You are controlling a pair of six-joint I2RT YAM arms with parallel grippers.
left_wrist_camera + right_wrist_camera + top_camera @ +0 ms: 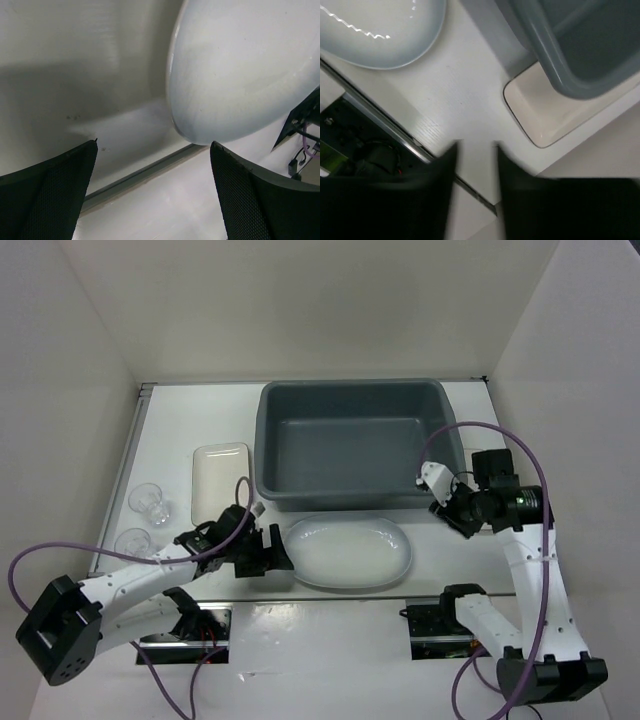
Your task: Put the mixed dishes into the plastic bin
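The dark grey plastic bin [350, 440] stands at the back middle and looks empty. The white oval platter [348, 552] lies on the table in front of it. My left gripper [272, 552] is low at the platter's left end, open and empty; in the left wrist view its fingers [255, 195] stand wide apart with the platter [245, 70] just ahead. My right gripper [447, 502] hovers by the bin's front right corner, open and empty, blurred in its wrist view [476, 150]. A cream plate [545, 110] lies beside the bin [580, 45].
Another cream rounded-rectangle plate [221, 478] lies left of the bin. Two clear glass cups [148, 500] [133, 540] stand at the far left. White walls close in the table. A metal strip [140, 175] runs along the table's near edge.
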